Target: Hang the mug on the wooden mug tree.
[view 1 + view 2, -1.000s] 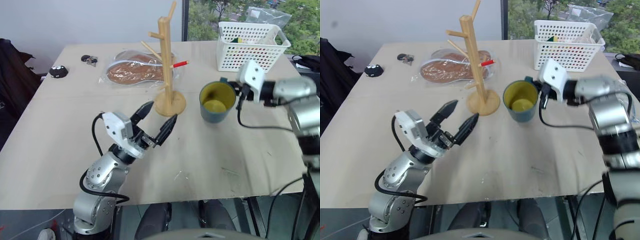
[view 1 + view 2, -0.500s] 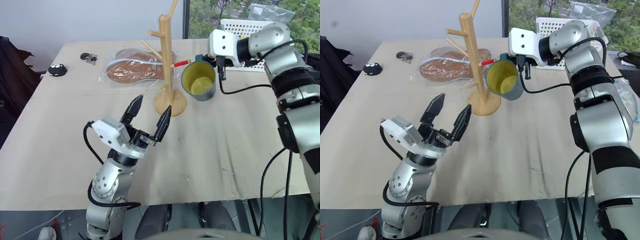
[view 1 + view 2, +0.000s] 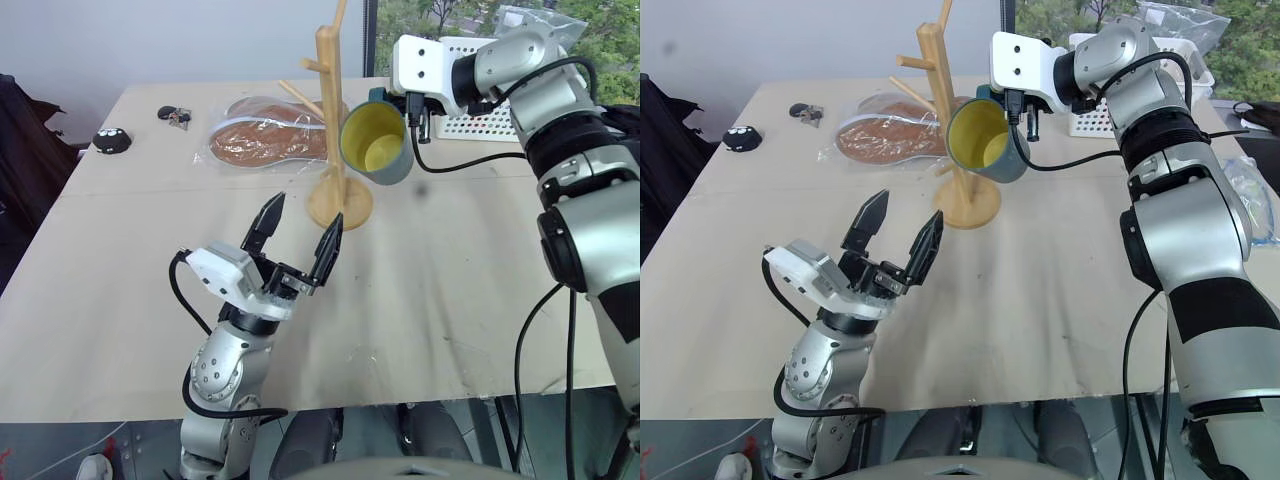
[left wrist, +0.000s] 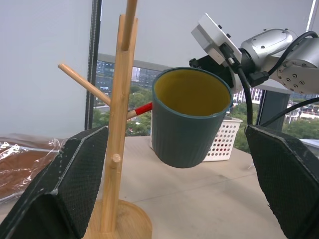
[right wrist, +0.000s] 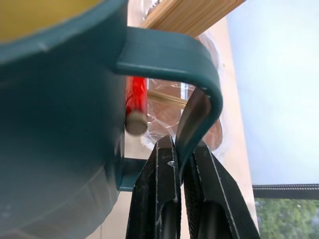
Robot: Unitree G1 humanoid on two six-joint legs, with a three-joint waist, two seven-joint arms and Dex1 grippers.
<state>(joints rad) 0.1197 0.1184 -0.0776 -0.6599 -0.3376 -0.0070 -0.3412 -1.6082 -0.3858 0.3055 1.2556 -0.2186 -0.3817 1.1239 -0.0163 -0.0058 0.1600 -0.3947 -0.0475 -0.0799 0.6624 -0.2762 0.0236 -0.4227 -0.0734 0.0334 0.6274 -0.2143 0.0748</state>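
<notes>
We've got the mug (image 3: 376,141) off the table, handle pinched by the right gripper (image 5: 179,164), red-tipped peg (image 5: 135,102) lined up w/ the loop, tree (image 3: 333,110) at mug's 9 o'clock. Left gripper (image 3: 297,229) spread wide, idle.

One mug (image 3: 378,143), one wooden mug tree (image 3: 335,120), one basket (image 3: 478,105).

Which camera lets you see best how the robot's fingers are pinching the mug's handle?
The right wrist view: the right gripper is shut on the loop handle of the mug, seen up close. The eye views show the lifted mug beside the wooden mug tree, its handle mostly hidden. The left wrist view shows the mug's yellow inside.
</notes>
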